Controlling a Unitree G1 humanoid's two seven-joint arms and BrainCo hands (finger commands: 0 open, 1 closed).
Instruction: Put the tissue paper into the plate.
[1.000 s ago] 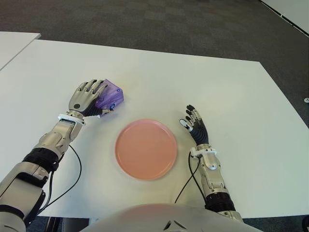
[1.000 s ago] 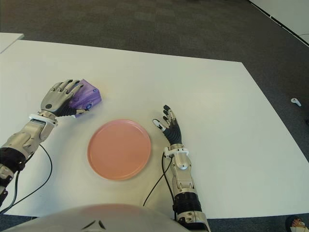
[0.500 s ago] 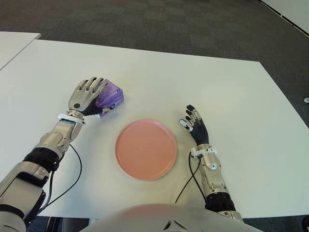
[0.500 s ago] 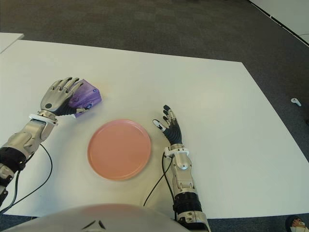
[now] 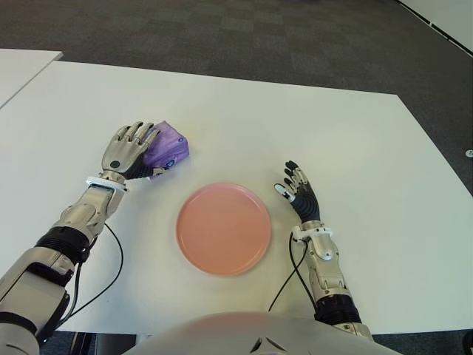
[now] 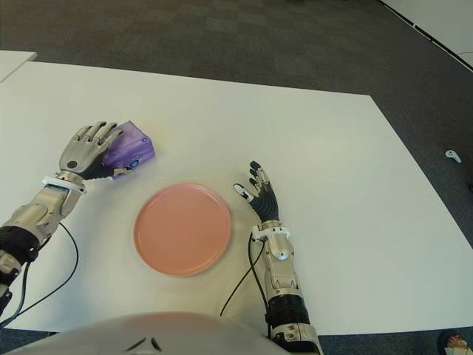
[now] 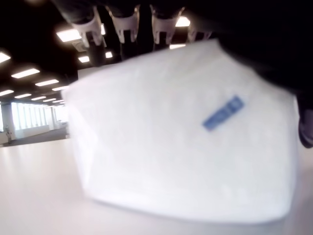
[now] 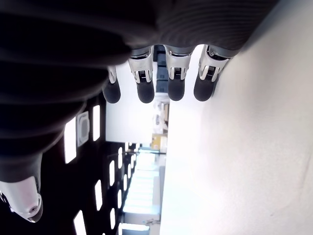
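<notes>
My left hand (image 5: 130, 150) is open at the purple tissue pack (image 5: 167, 147), far-left of the pink plate (image 5: 223, 228); bare table (image 5: 310, 126) lies between. My right hand (image 5: 299, 197) rests open, right of the plate's rim.

No readable text; blue label on tissue pack (image 7: 186, 147) too blurred.

Office: carpet tiles (image 5: 244, 29), white table (image 5: 310, 126)

Bright even overhead light, soft faint shadows, left wrist view blurred, pack (image 7: 186, 132) washed out
</notes>
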